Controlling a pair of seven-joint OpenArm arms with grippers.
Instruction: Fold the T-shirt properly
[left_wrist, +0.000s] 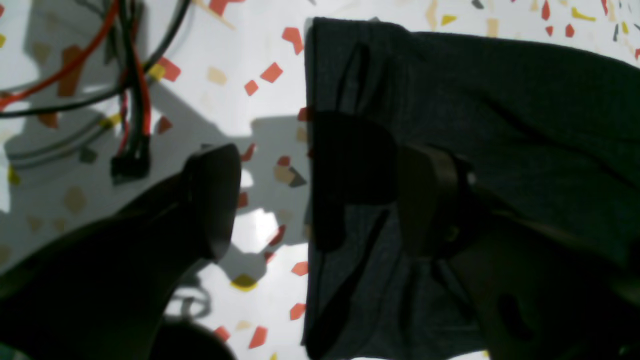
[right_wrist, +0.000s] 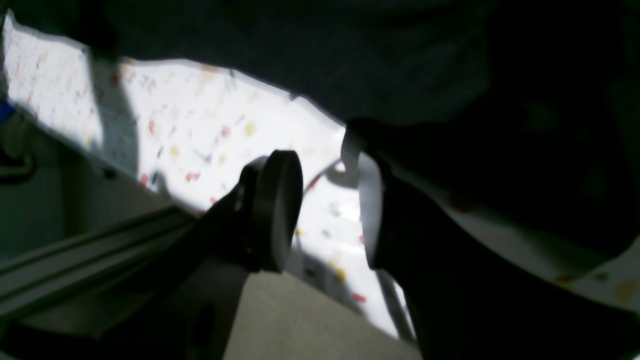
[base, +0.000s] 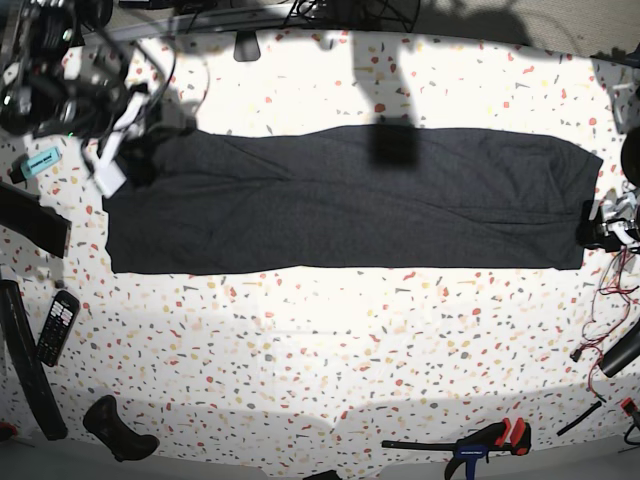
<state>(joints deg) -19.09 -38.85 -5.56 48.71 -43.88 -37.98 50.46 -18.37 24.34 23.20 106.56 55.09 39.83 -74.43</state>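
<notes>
The dark T-shirt (base: 340, 200) lies flat as a long band across the speckled table, plain side up. At its right end my left gripper (base: 600, 228) hovers open. In the left wrist view the left gripper (left_wrist: 322, 200) straddles the T-shirt's (left_wrist: 500, 125) straight edge, one finger (left_wrist: 215, 200) over bare table and the other over the cloth. My right gripper (base: 122, 160) is at the shirt's top-left corner. In the right wrist view the right gripper (right_wrist: 325, 210) shows a gap with table between its pads, and the T-shirt (right_wrist: 300, 55) reaches the tip of one finger (right_wrist: 371, 210).
Red and black cables (left_wrist: 132, 95) run beside the left gripper. At the table's left lie a remote (base: 56, 326), black strips (base: 30, 222) and a turquoise item (base: 40, 160). A clamp (base: 480, 442) sits at the front edge. A metal rail (right_wrist: 75, 255) lies below the right gripper.
</notes>
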